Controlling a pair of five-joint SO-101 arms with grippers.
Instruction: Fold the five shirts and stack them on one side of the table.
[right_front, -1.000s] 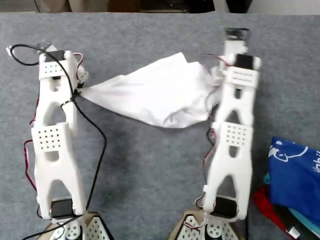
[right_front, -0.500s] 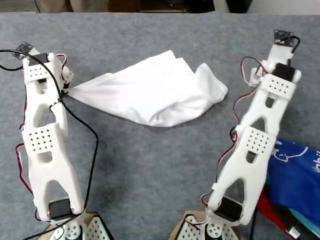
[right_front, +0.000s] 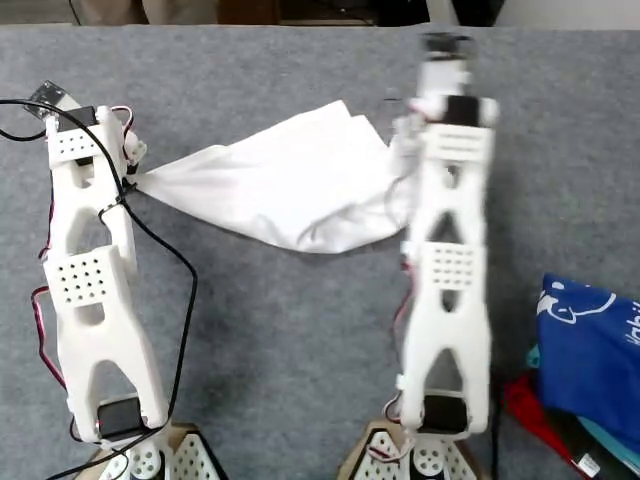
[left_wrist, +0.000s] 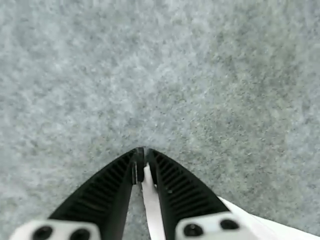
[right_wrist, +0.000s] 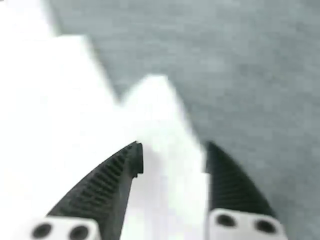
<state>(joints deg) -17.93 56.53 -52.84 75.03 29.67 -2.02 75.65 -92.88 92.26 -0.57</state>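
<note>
Nearest, at the table's front right corner, a pile of clothes (right_front: 585, 365), blue on top with red beneath, lies on the grey, felt-like table (right_front: 300, 350). Farther back, between the two arms, the white shirt (right_front: 290, 185) lies crumpled. The left gripper (left_wrist: 141, 154) pinches its drawn-out corner. The right gripper (right_wrist: 173, 147) stands spread over the opposite edge. Beyond the table's far edge, a dim strip of room (right_front: 250, 10) shows brown and dark shapes, too cut off to tell.
</note>
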